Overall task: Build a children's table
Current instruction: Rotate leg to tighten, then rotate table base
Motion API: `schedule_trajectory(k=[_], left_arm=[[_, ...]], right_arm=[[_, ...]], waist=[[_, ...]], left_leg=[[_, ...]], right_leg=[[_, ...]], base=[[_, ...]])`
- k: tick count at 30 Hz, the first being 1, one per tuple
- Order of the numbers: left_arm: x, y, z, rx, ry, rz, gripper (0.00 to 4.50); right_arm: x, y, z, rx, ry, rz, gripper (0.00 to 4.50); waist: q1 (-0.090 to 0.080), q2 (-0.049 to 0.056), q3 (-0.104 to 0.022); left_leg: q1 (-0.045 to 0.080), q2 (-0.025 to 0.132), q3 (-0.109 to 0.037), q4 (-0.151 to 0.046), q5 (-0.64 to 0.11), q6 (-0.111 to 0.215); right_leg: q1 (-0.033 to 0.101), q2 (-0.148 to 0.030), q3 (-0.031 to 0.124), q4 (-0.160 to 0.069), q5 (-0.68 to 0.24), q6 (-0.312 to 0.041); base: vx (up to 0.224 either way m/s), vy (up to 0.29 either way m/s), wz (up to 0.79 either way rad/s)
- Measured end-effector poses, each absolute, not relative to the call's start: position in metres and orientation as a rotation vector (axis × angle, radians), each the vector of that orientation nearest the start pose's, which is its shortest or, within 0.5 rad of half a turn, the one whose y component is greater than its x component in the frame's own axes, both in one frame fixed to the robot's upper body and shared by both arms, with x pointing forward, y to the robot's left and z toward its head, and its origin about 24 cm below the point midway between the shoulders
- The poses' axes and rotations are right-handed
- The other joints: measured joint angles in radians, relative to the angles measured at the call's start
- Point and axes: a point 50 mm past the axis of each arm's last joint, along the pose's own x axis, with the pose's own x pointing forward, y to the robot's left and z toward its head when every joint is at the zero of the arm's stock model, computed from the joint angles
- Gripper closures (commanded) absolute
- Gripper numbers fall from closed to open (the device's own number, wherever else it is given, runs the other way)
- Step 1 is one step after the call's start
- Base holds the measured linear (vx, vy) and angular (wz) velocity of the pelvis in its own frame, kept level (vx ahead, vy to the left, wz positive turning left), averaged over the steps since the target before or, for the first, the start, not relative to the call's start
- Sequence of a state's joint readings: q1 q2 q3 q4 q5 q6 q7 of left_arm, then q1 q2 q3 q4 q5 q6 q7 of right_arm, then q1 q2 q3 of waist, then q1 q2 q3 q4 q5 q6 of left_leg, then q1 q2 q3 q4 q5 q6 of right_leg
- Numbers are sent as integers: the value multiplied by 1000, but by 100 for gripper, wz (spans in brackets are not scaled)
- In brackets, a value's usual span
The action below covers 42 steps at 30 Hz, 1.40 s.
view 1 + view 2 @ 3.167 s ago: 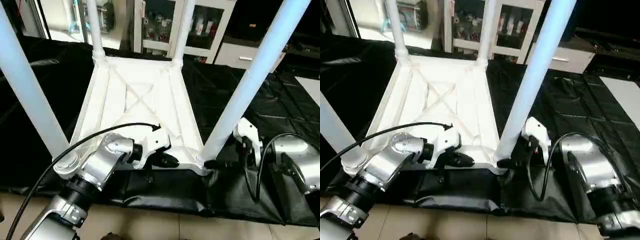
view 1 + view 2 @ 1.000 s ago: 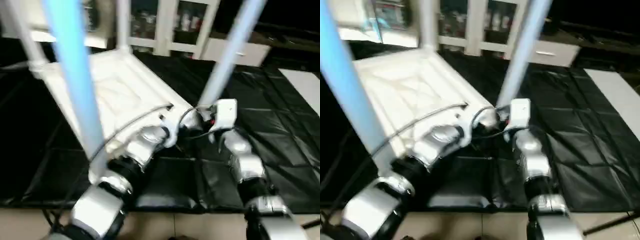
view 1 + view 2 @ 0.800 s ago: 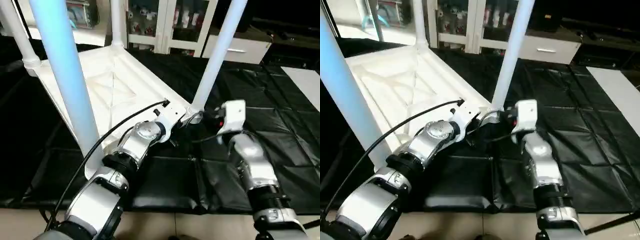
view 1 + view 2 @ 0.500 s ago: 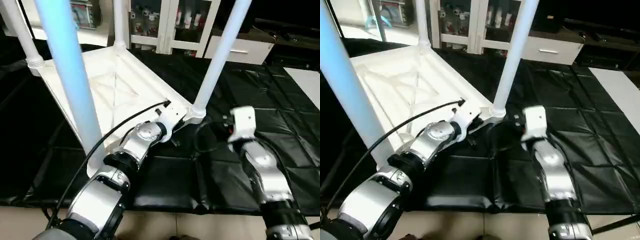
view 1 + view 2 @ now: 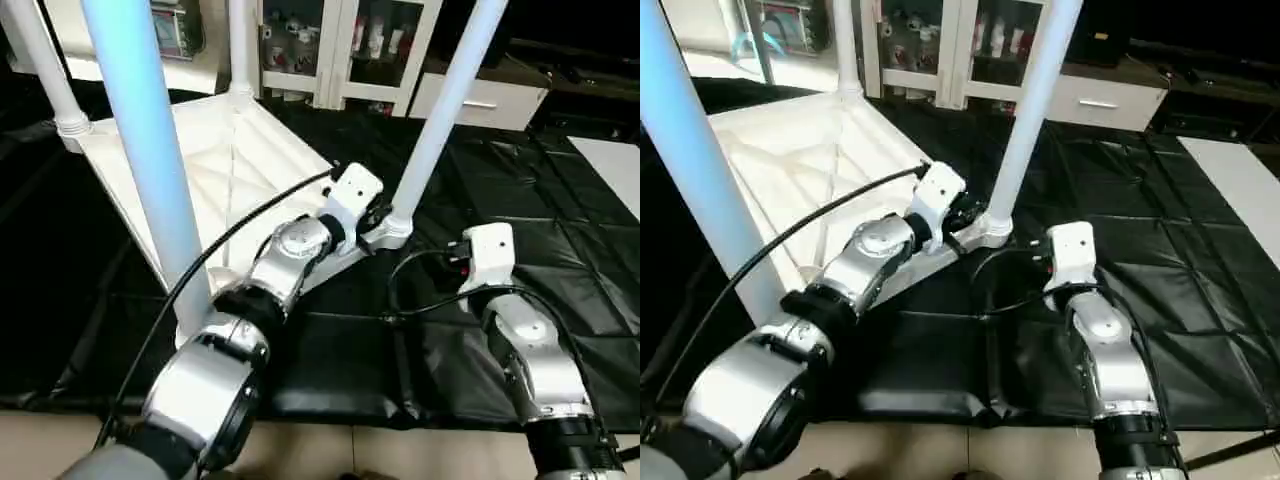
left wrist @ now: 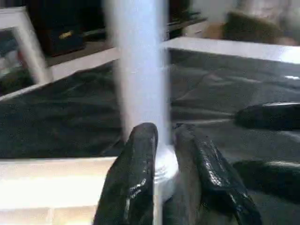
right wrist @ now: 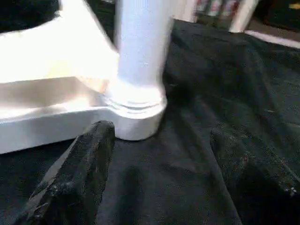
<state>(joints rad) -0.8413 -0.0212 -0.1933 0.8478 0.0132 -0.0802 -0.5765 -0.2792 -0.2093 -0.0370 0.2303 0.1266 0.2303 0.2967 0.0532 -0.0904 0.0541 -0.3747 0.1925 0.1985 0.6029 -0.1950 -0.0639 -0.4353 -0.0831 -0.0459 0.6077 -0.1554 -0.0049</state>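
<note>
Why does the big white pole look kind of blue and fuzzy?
In the left eye view the nearest leg stands very close to the camera, so it looks bluish and soft. In the left wrist view another leg is blurred too, while the black fingers gleam with glare.

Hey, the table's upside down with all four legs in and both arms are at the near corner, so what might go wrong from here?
1. The left pincer sits right at the foot of the leg; a sideways nudge might tilt or loosen it in the corner socket.
2. The left arm's cable runs close by another leg and might snag there.
3. The right pincer hovers open near that socket above the loose black sheet, which might bunch up.
</note>
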Motion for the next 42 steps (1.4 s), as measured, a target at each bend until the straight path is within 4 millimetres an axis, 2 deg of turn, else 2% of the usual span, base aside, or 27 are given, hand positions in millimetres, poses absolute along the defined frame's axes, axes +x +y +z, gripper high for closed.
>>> schedule_trajectory(k=[3,6,8,10,14,21,24,30,37,42], left_arm=[[332,33,92,228,39,-1008,328],[310,39,82,219,99,-1037,328],[303,37,86,228,93,-1056,328],[297,37,90,248,100,-1050,328],[284,47,73,332,274,-971,328],[292,76,58,455,438,-802,328],[295,77,58,468,465,-780,328],[320,76,54,528,468,-716,328],[362,75,54,667,426,-573,328],[375,82,58,737,370,-499,328]], right_arm=[[306,-169,48,-37,217,355,98],[309,-172,50,-43,217,346,98],[310,-171,51,-43,213,347,98],[310,-169,51,-43,212,352,98],[307,-169,51,-66,228,402,98],[285,-180,50,-123,282,518,98],[280,-182,49,-121,290,526,98],[273,-185,47,-110,304,516,98],[273,-186,50,-108,295,499,98],[273,-186,51,-110,294,495,98]], waist=[[-5,0,0],[3,-2,1],[9,-2,0],[5,-2,0],[-4,-4,-1],[-8,-2,0],[-12,-1,0],[-19,2,0],[-23,3,0],[-19,3,-1]], left_leg=[[1,1,1,0,0,0],[0,1,1,0,0,-1],[0,1,1,1,0,-1],[0,0,3,1,1,-1],[0,1,2,1,1,-1],[-1,1,0,0,1,-2],[-1,1,0,1,1,-2],[0,0,-2,1,1,-2],[-4,0,-8,1,1,-2],[-9,0,-12,3,1,-1]], right_leg=[[0,0,0,1,-1,-1],[-1,0,0,2,-1,-1],[1,0,1,2,-2,2],[2,0,4,1,-4,6],[1,0,3,2,-5,7],[1,2,3,1,-6,10],[1,2,4,1,-5,9],[1,2,3,0,-4,10],[1,5,1,-7,1,10],[0,6,-1,-14,14,4]], base=[[0,0,0],[0,0,0],[0,0,0],[0,0,0],[0,0,0],[0,0,0],[0,0,0],[0,0,0],[0,0,0],[0,0,0]])
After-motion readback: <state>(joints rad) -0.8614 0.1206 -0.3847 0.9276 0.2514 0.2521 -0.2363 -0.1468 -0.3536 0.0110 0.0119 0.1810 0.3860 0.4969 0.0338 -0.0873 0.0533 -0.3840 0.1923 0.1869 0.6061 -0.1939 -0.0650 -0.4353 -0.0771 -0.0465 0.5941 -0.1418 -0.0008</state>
